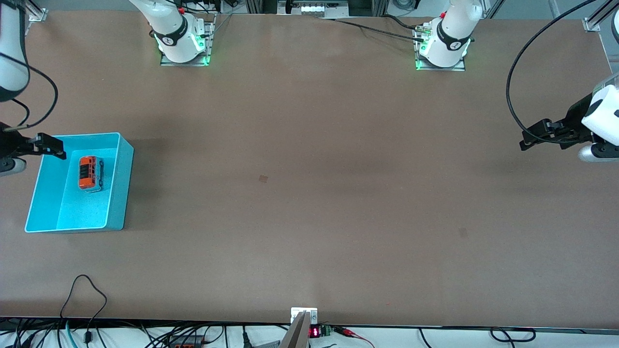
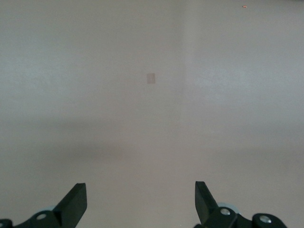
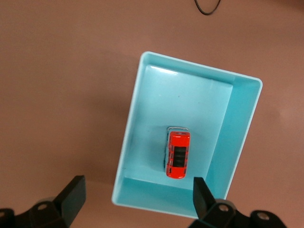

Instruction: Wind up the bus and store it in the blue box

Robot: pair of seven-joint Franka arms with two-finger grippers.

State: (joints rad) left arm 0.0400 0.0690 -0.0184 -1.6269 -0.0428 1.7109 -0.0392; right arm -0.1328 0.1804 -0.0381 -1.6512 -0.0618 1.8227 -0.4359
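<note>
I see the bus [image 1: 89, 172] lying inside the blue box [image 1: 123, 183], on the box floor in the half farther from the front camera, its long side running along the box's length. It sits alone there and touches neither gripper. The box rests on the table [image 1: 309, 193] at the right arm's end, at about 9 o'clock from the table's middle.

My right gripper [image 1: 51, 146] hangs over the rim of the box, at about 10 o'clock from the bus, with its fingers [image 3: 72, 194] spread apart and holding nothing. In the right wrist view the bus [image 3: 178, 155] shows between and above the two finger tips, well below the gripper, with the box walls [image 3: 240, 128] around it.

My left gripper [image 1: 527, 140] waits in the air over the table's edge at the left arm's end, at about 3 o'clock from the table's middle. Its fingers [image 2: 73, 202] are released and wide, with only bare tabletop [image 2: 152, 118] under them
</note>
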